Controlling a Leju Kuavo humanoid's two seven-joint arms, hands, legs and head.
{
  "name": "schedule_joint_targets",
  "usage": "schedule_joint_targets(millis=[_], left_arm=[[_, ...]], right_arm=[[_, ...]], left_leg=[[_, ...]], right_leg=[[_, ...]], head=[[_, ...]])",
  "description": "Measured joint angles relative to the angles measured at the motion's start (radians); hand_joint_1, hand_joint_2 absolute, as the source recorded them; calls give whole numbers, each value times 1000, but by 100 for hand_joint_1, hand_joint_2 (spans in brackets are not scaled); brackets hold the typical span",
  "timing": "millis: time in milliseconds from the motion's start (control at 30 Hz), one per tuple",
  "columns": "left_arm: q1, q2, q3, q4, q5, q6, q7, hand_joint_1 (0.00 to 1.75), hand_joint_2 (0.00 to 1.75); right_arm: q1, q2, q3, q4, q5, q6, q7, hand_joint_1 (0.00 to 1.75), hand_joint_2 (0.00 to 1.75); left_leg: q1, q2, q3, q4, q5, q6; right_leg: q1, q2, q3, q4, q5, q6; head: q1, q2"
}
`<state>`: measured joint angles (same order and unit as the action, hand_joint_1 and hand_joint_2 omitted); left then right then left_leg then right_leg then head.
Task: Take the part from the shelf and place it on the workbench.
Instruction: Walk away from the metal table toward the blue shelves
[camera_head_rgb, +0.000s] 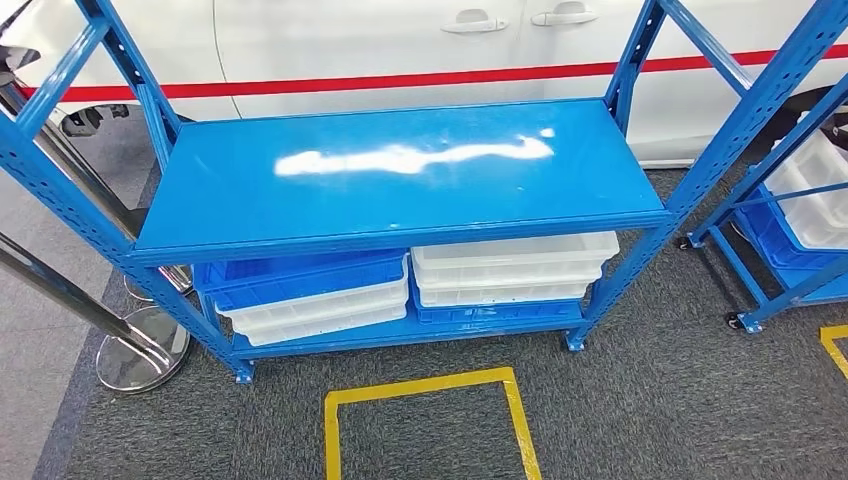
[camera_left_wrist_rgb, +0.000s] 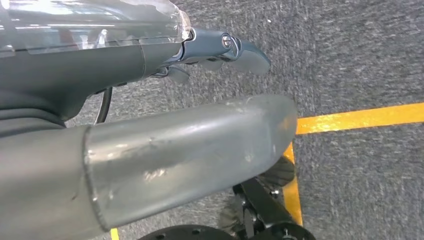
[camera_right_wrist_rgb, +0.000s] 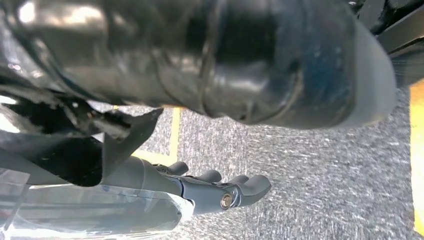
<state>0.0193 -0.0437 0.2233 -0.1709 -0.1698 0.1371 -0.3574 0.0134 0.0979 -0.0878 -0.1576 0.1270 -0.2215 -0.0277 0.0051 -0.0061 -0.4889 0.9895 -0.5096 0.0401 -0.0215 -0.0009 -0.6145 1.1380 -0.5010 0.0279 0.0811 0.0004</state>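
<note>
Two hands, both mine, both hanging low over the grey carpet (camera_head_rgb: 650, 400) because I stand facing the shelf (camera_head_rgb: 400, 235) with neither arm raised: left hand (camera_left_wrist_rgb: 190, 145) released, thumb and dark fingers apart with bare carpet between them, grasping nothing; right hand (camera_right_wrist_rgb: 210, 192) likewise slack, fingers lightly bent, thumb well apart from them, nothing held. One yellow square (camera_head_rgb: 430, 385) taped on the carpet just before the shelf, by my judgement a mark for where to stand, which would explain why the shelf sits squarely ahead. One top board (camera_head_rgb: 400, 165), blue and glossy, showing a glare streak and no object that I can make out. Several trays on the level below, stacked to save room: a blue tray (camera_head_rgb: 300, 275) over white ones to the left, white trays (camera_head_rgb: 510, 265) over a blue one to the right. Part: location undetermined; the top board covers the trays' insides, so I cannot tell whether it lies in one of them or has gone elsewhere. One further rack (camera_head_rgb: 790, 200) to the right, cut off by the edge, holding white bins. One white car (camera_head_rgb: 400, 40) with a red stripe behind, roof out of frame. Two steel posts (camera_head_rgb: 140, 350) at left, their tops cut off
</note>
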Motion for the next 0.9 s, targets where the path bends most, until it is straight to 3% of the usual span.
schedule_joint_targets(millis=[67, 167, 233, 267, 333, 367, 400, 433, 500, 533, 567, 633, 700, 767, 833, 900], left_arm=[[0, -1, 0, 0, 0, 0, 0, 0, 0], [-5, 0, 0, 0, 0, 0, 0, 0, 0], [-7, -1, 0, -1, -1, 1, -1, 0, 0], [-8, -2, 0, -1, -1, 2, -1, 0, 0], [-6, -3, 0, -1, -2, 5, -1, 0, 0], [-6, -3, 0, -1, -2, 6, -2, 0, 0], [-5, -3, 0, -1, -3, 7, -3, 0, 0], [-4, -3, 0, -1, -4, 8, -4, 0, 0], [-2, -3, 0, -1, -5, 9, -6, 0, 0], [-2, -3, 0, -1, -6, 9, -7, 0, 0], [-2, -3, 0, 0, -6, 10, -7, 0, 0], [-4, -3, 0, 0, -8, 11, -7, 0, 0], [-5, -3, 0, 0, -8, 12, -7, 0, 0], [-4, -5, 0, 0, -8, 13, -7, 0, 0], [-4, -5, 0, 0, -8, 16, -6, 0, 0], [-4, -5, 0, 0, -9, 19, -5, 0, 0]], right_arm=[[1, -1, -1, 0, 0, 0, 0, 0, 0], [-1, 0, -3, 0, 0, 0, 0, 0, 0], [0, 0, -3, 0, 0, 1, 0, 0, 0], [0, 0, -4, 0, 0, 1, 0, 0, 0], [1, -1, -4, 0, 0, 1, 0, 0, 0], [0, 0, -4, 0, 0, 1, 0, 0, 0], [0, 0, -4, 0, 0, 1, 0, 0, 0], [0, 0, -4, 0, 0, 1, 0, 0, 0], [1, 1, -4, 0, 0, 2, 0, 0, 0], [1, 1, -5, 0, -1, 3, 0, 0, 0], [0, 1, -5, 0, -1, 4, 0, 0, 0], [-1, 1, -5, 0, -2, 6, 0, 0, 0], [-4, 1, -6, 0, -2, 6, -1, 0, 87], [-5, 1, -6, 0, -2, 5, -1, 0, 175], [-4, 1, -7, 0, -3, 4, 2, 0, 175], [-3, 1, -7, 0, -2, 3, 4, 0, 175]], left_leg=[[-3, -1, 8, 4, -16, -12], [-2, 0, 13, 3, -26, -29], [1, 0, 5, 33, -47, -40], [3, 1, -15, 78, -70, -45], [6, 1, -95, 217, -124, -53], [7, 1, -135, 276, -137, -56], [7, 1, -162, 304, -129, -56], [7, 1, -168, 290, -98, -55], [6, 2, -132, 168, -3, -48], [4, 2, -109, 105, 31, -42], [2, 3, -93, 62, 48, -36], [-3, 2, -83, 38, 46, -27], [0, 1, -77, 26, 47, -16], [5, 3, -68, 12, 51, -1], [5, 5, -66, 9, 50, 9], [3, 5, -64, 10, 46, 14]], right_leg=[[3, 1, 38, -89, 29, -10], [8, 2, 45, -103, 17, -29], [5, -1, 57, -113, 15, -42], [3, -2, 65, -118, 13, -48], [3, -4, 74, -120, 7, -54], [4, -4, 78, -120, 2, -55], [4, -3, 84, -120, -3, -55], [4, -2, 92, -120, -9, -54], [4, -1, 111, -121, -22, -49], [6, 0, 118, -120, -29, -44], [7, 0, 121, -119, -33, -39], [10, 1, 122, -121, -38, -29], [10, 0, 126, -122, -43, -18], [11, 0, 106, -71, -78, -10], [8, 1, 41, 52, -137, -7], [3, 1, -17, 146, -159, 2]], head=[[0, 0], [-1, 0], [-1, 0], [-1, 0], [-1, 0], [-1, 0], [-1, 0], [-1, 0], [-1, 0], [-1, 0], [-1, 0], [-1, 0], [-1, 0], [-1, 0], [-1, 0], [-1, 0]])
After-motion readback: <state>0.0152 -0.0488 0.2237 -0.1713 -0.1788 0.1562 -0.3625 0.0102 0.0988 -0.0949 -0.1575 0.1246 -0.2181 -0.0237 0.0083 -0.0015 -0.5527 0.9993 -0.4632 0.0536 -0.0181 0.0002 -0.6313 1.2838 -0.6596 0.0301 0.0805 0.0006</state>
